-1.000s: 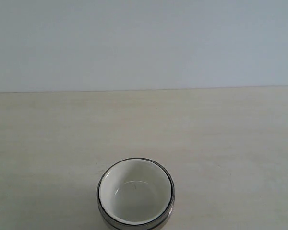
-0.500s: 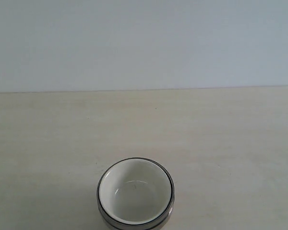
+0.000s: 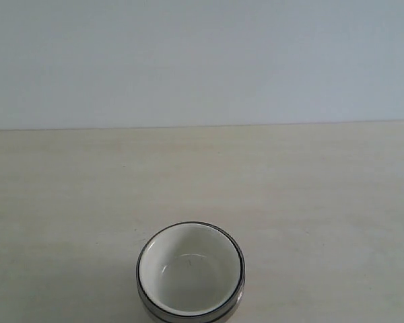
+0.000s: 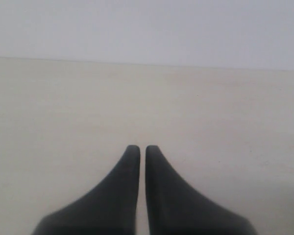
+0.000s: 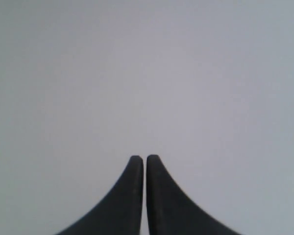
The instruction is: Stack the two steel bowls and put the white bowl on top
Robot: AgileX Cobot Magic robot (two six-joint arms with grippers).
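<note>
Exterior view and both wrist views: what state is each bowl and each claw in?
white bowl: upright, empty, nested on top inside the steel rim.
steel bowls: upright beneath the white bowl; only rim and side show, count unclear.
left gripper: shut, holding nothing.
right gripper: shut, holding nothing.

Soft, even, bright light; slightly hazy; faint shadows.

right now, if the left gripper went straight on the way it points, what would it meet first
The way looks free: ahead of the left gripper lies only table, then the wall. Which it would reach first is unclear.
</note>
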